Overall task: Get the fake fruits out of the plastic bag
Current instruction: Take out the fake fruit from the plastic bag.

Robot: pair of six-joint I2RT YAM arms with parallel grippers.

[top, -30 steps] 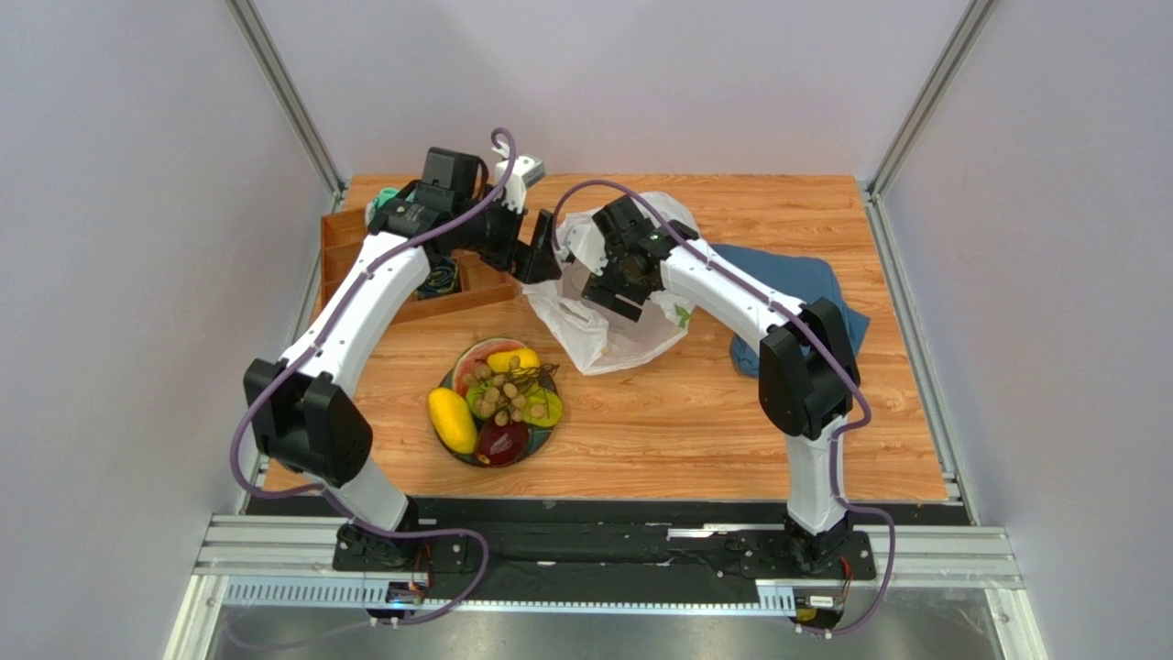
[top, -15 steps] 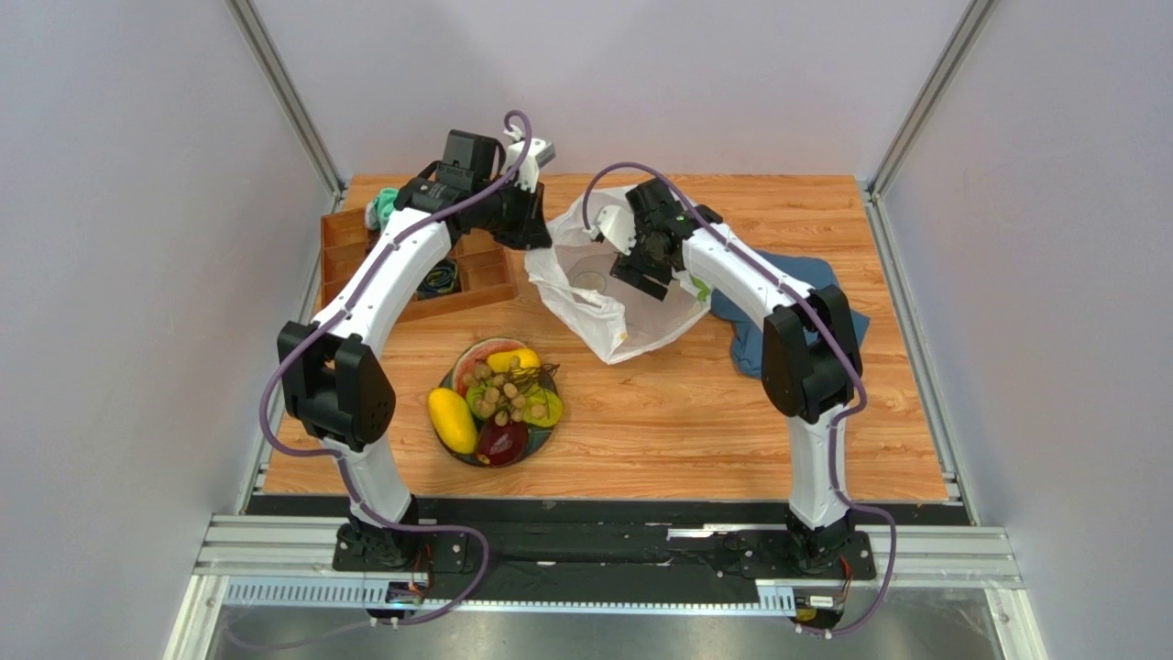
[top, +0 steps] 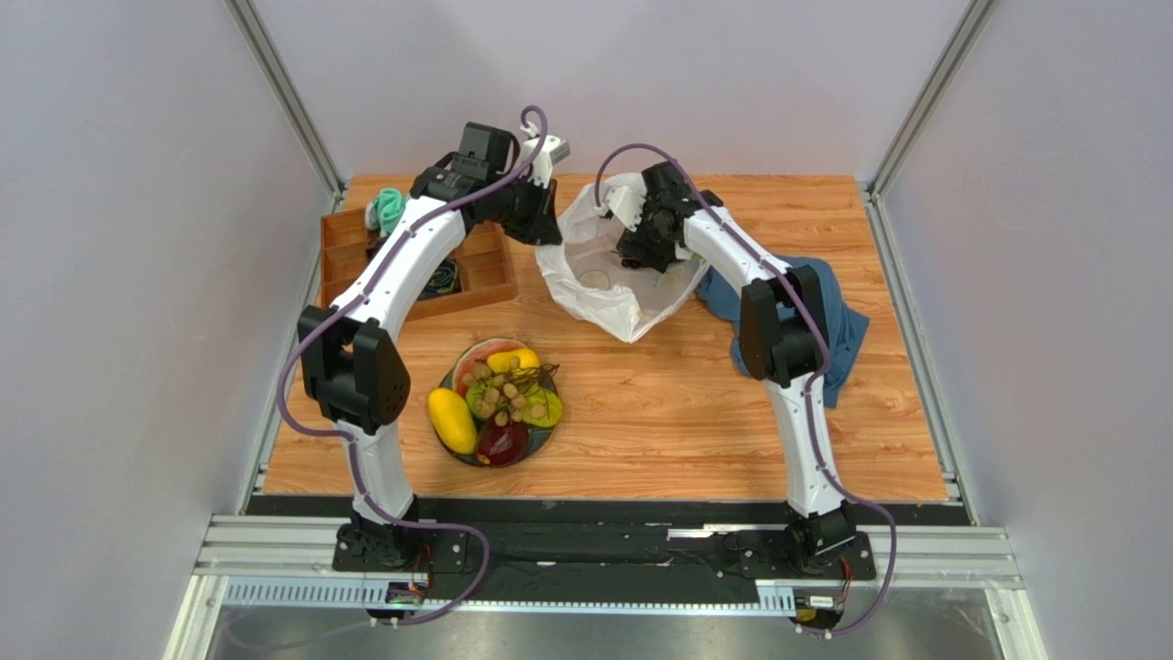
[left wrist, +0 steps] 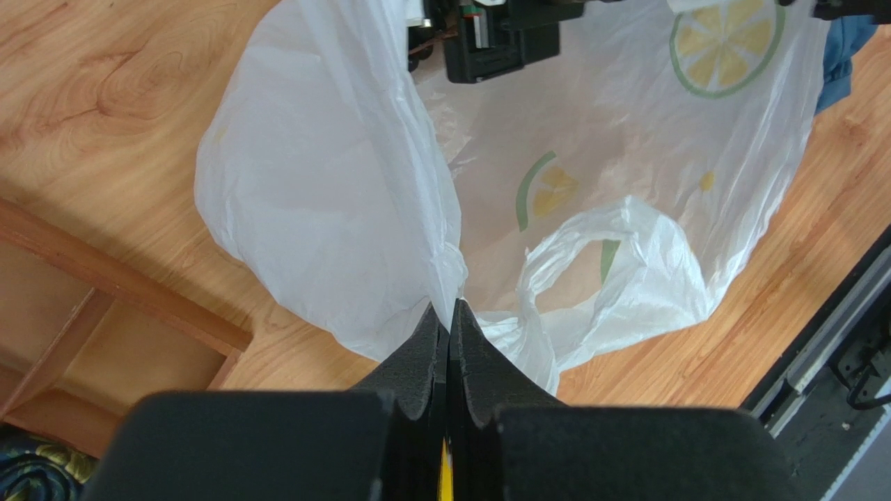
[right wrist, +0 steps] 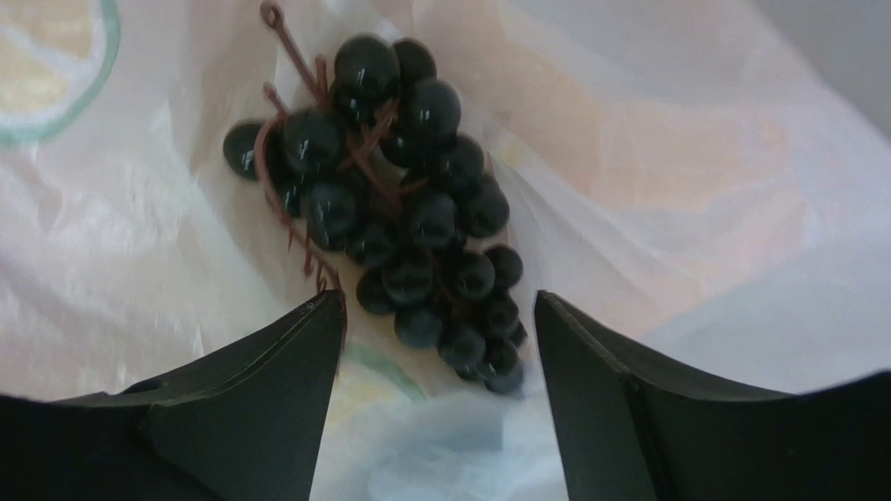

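Note:
The plastic bag [top: 606, 282] stands open at the back middle of the table, white with printed lemon slices. My left gripper [top: 551, 220] is shut on the bag's left rim [left wrist: 444, 266] and holds it up. My right gripper [top: 640, 248] is inside the bag's mouth, open. Just ahead of its fingertips [right wrist: 434, 303] a dark purple grape bunch [right wrist: 413, 209] with a brown stem lies on the bag's floor [right wrist: 680, 209], untouched. Other fake fruits lie on a plate [top: 548, 437] nearer the front: a yellow mango [top: 452, 420], a dark red fruit [top: 501, 440] and tan grapes [top: 503, 389].
A wooden compartment tray [top: 413, 268] sits at the back left with a teal item [top: 388, 209] at its far corner. A dark blue cloth [top: 826, 316] lies right of the bag, under the right arm. Metal frame posts flank the table's back corners.
My left gripper has closed on the bag's rim and drawn it back. My right gripper has moved farther back, into the bag's mouth. The bag now stands more open.

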